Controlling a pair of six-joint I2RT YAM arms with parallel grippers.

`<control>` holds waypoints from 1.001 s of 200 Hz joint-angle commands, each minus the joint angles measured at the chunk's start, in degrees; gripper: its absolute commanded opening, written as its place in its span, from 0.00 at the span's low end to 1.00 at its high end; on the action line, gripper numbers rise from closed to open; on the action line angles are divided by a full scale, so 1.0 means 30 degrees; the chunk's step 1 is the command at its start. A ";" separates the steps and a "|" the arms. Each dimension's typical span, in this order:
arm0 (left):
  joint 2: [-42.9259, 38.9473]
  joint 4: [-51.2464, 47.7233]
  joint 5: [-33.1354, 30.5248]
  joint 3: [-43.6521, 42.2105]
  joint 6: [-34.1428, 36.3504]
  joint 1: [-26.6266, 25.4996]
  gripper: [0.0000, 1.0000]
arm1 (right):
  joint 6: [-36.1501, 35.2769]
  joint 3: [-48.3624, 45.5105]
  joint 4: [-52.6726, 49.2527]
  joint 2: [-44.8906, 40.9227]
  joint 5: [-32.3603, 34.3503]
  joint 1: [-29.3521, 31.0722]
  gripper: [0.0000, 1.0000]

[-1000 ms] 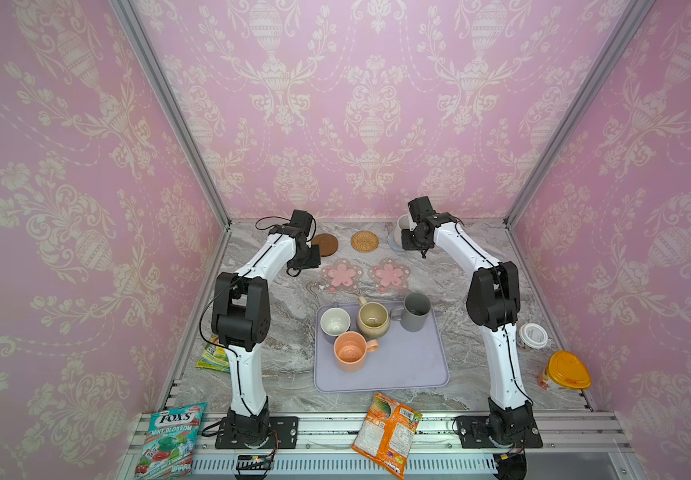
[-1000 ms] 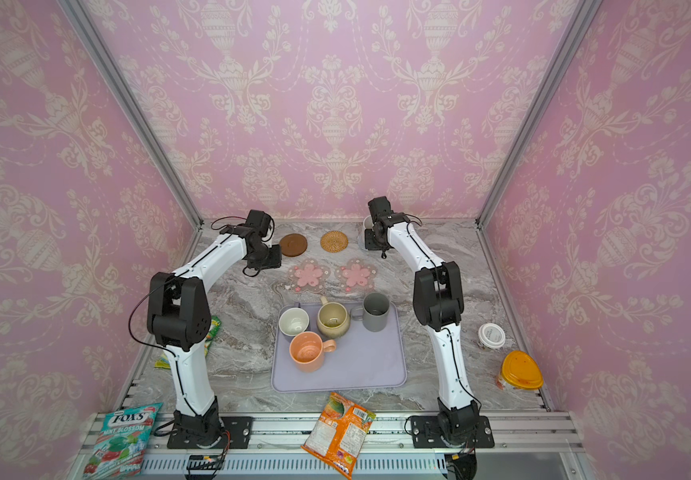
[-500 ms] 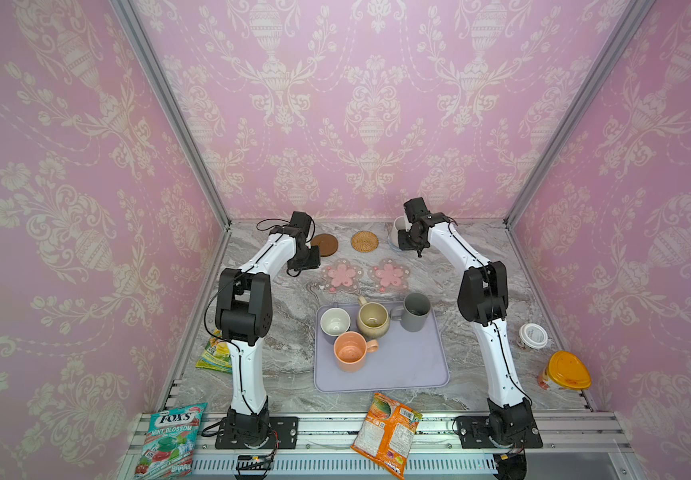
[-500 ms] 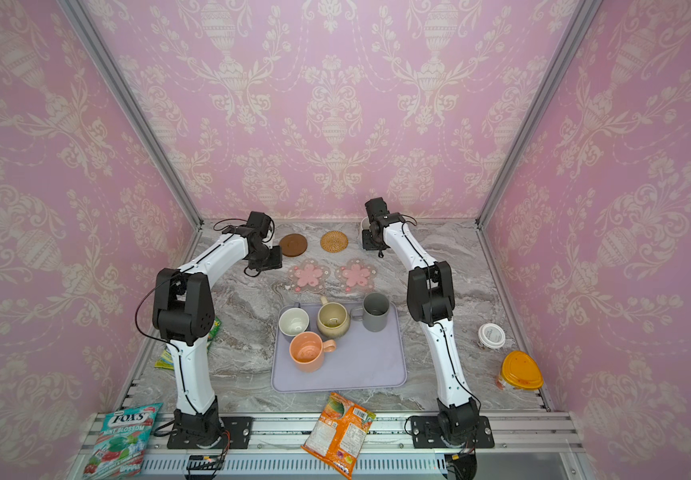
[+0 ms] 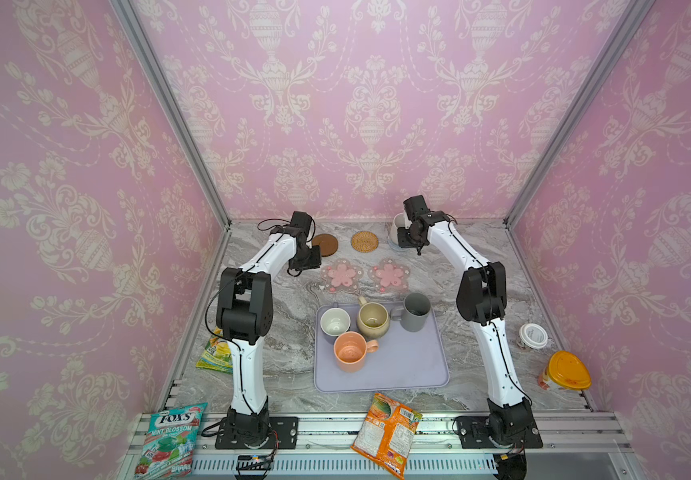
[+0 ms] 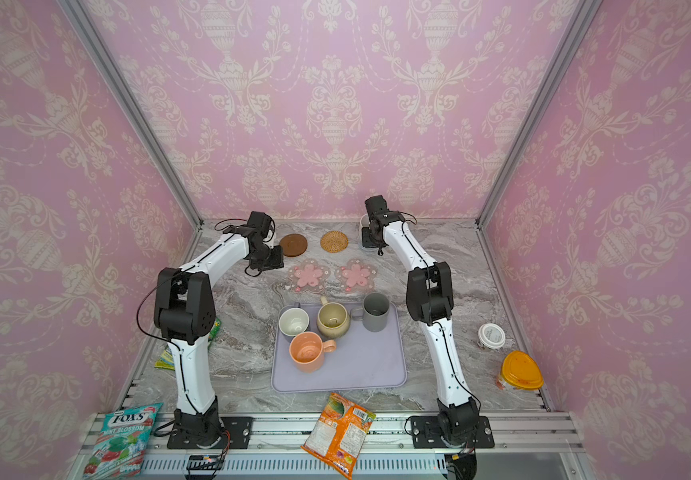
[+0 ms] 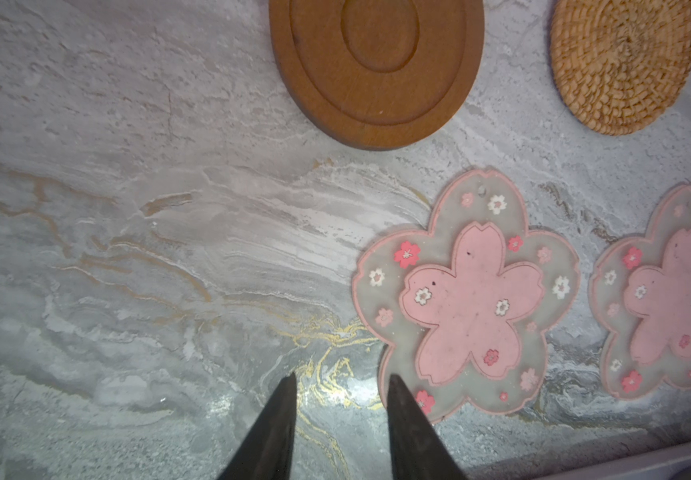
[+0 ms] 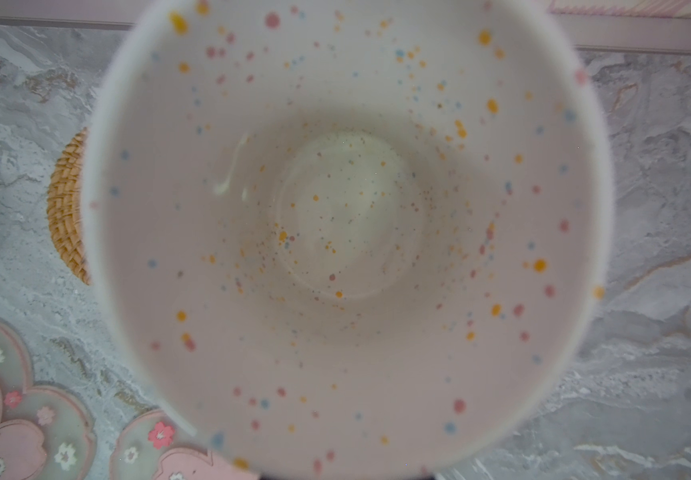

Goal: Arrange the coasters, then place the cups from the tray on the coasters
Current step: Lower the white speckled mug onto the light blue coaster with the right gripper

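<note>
Nearest the camera, along the bottom of both top views, there's a metal rail with a Fox's mint bag [image 5: 167, 440] at lower left and an orange snack bag [image 5: 385, 440] hanging over the edge mid-frame. A yellow-green packet [image 5: 214, 353] is tucked behind the left arm [image 5: 269, 253].

The counter [image 5: 285, 365] is grey marble with gold veins, boxed in by pink damask wallpaper [image 5: 356, 104] on three sides.

Centre frame is the lavender-grey tray [image 5: 402, 365], holding four cups, all upright: the peach cup [image 5: 350, 352] nearest, then the white cup [image 5: 334, 322], beige-olive cup [image 5: 372, 319] and dark grey cup [image 5: 416, 311] in a row along its far edge. Off to the right sit an orange-lidded container [image 5: 568, 370] and a white-lidded paper cup [image 5: 532, 336].

Just past the tray a pink-flower coaster [image 5: 340, 275] and its twin [image 5: 389, 274] lie side by side. The left jaws are open with nothing between them, over bare counter at the left edge of the first one.

Further back are the wooden coaster [image 5: 325, 244] and the rattan coaster [image 5: 364, 241].

Top centre-right, by the back wall, the right arm [image 5: 451, 245] has the speckled cup [image 5: 397, 227] upright over the blue-grey coaster [image 5: 393, 246]. Its wrist view is all cup interior, and the jaws look closed on the near rim. Can't tell if the cup is touching down.
</note>
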 commanded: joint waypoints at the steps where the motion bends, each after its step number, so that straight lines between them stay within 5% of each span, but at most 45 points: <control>1: 0.0594 0.0002 0.0541 0.0422 0.0316 0.0145 0.39 | -0.0150 0.1354 0.0762 0.0430 0.0618 -0.0151 0.00; 200: 0.1006 -0.0026 0.0909 0.0332 0.0054 0.0157 0.39 | 0.0660 0.1657 -0.0105 0.0387 0.0517 -0.0180 0.00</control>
